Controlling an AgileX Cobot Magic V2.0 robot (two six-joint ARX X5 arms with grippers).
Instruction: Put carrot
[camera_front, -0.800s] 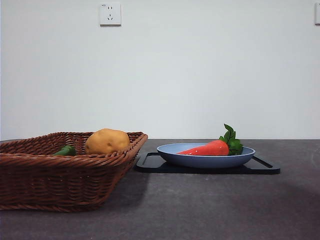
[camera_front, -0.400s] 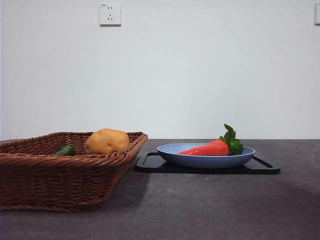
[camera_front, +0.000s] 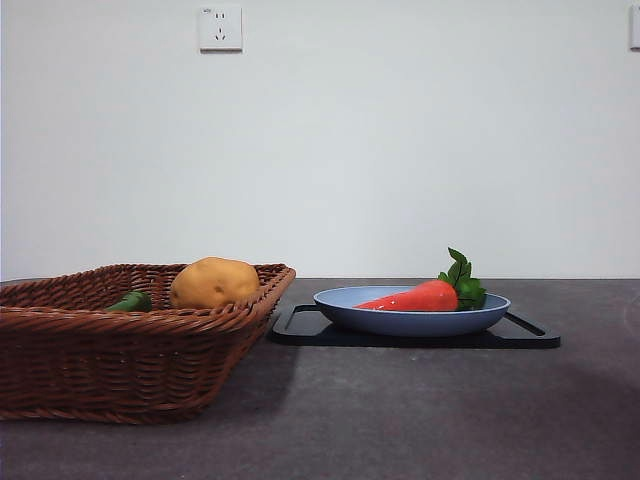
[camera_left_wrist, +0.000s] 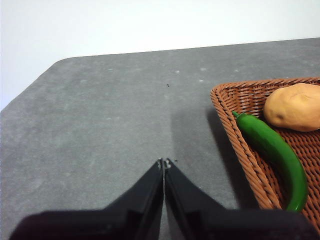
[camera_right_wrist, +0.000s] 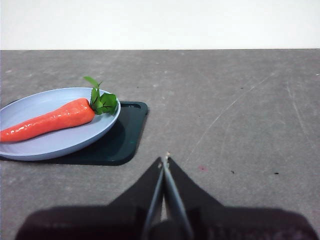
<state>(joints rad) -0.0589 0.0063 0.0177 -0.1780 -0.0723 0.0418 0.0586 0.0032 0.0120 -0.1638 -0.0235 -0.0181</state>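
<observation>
So the smooth red-orange toy carrot (camera_right_wrist: 50, 120) lies in the shallow blue plate (camera_right_wrist: 30, 147) on a black mat (camera_right_wrist: 122, 140), mid-desk; right gripper (camera_right_wrist: 164, 161) nearby, left gripper (camera_left_wrist: 163, 162) too, jaws pinched together, probably parked.

Open tabletop (camera_front: 400, 420) btwn basket (camera_front: 120, 360) & plate (camera_front: 410, 315); carrot (camera_front: 415, 297) unobstructed from above.

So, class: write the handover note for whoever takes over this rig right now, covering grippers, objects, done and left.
Left gripper: shut, empty, over bare table beside the basket.
Right gripper: shut, empty, apart from the plate.
Carrot: lying in the blue plate, which sits on a black tray.
Basket holds the potato and green pepper.
Done: no grasp on the carrot.
Left: pick it up and place it.
</observation>
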